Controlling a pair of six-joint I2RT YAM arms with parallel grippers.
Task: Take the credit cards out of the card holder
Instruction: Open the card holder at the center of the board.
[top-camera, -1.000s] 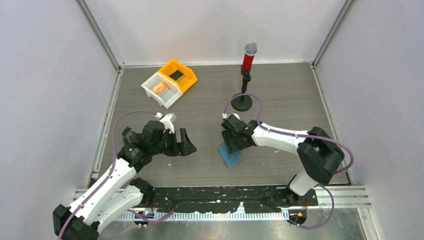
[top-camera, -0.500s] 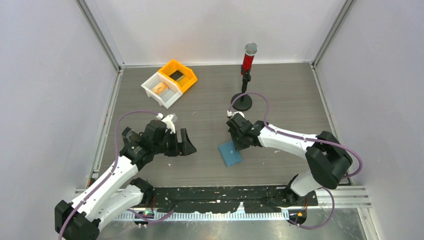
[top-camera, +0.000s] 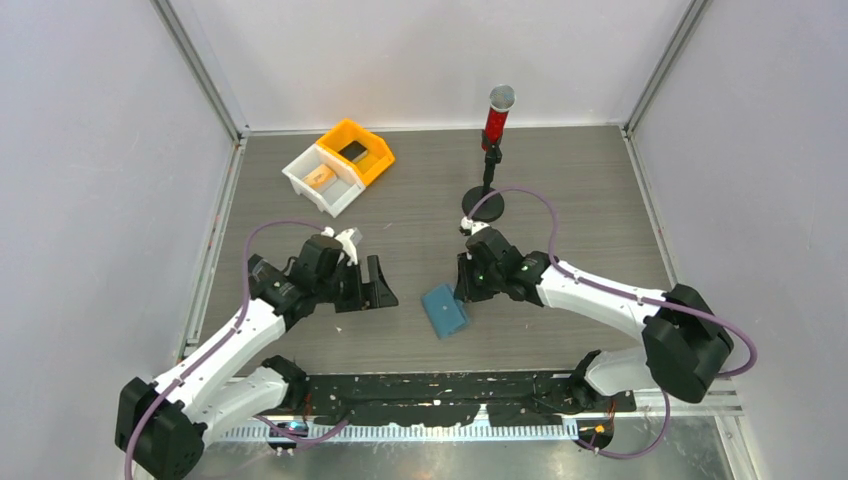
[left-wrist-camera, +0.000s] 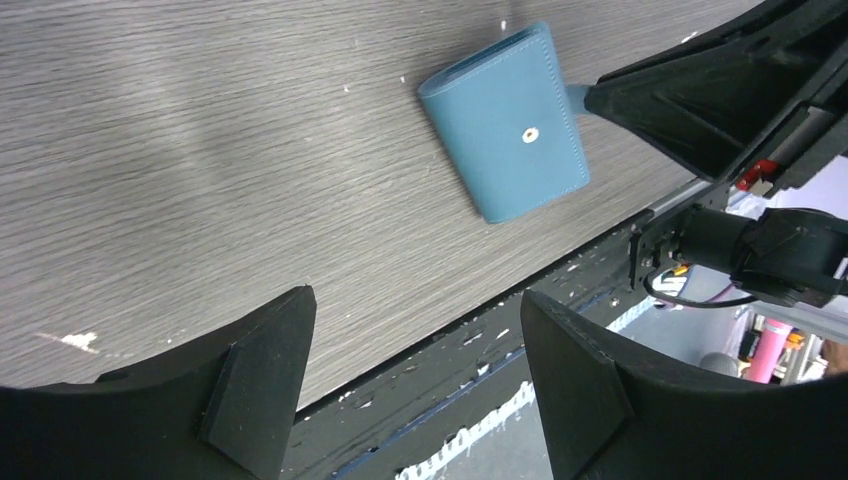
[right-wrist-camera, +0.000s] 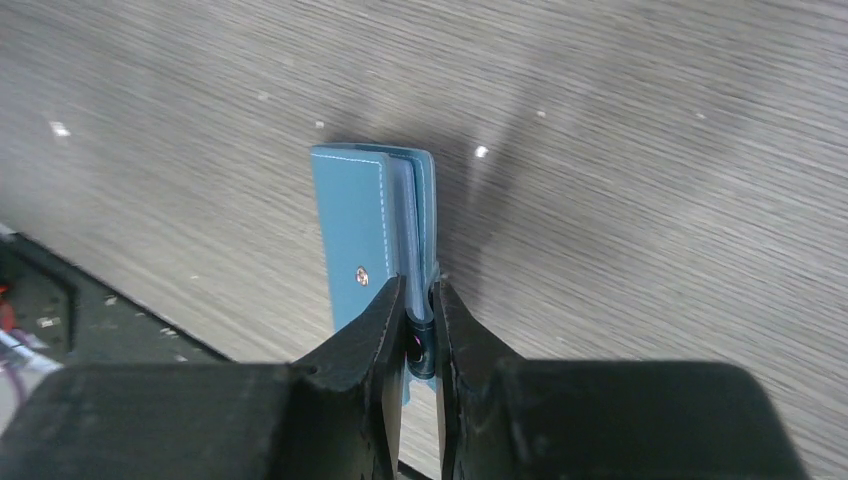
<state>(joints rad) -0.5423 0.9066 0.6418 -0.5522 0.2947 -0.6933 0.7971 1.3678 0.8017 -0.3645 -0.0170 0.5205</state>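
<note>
Blue wallet (top-camera: 444, 311) on the grey table (top-camera: 580, 200) (small metal snap on its cover), right gripper (right-wrist-camera: 419, 300) pinching the wallet's edge, left gripper (top-camera: 380, 285) spread wide just left of the wallet, dark card (top-camera: 352, 150) in the orange bin (top-camera: 381, 160) and tan card (top-camera: 320, 176) in the white bin (top-camera: 299, 181), well beyond the wallet.

Matt stitched blue leather-look card holder (left-wrist-camera: 505, 120), grey wood-grain table (left-wrist-camera: 200, 150)

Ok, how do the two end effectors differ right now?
The left end effector is open and empty; the right end effector is shut on the wallet's edge. The left end effector sits apart from the wallet; the right end effector touches it. Both are black.
</note>
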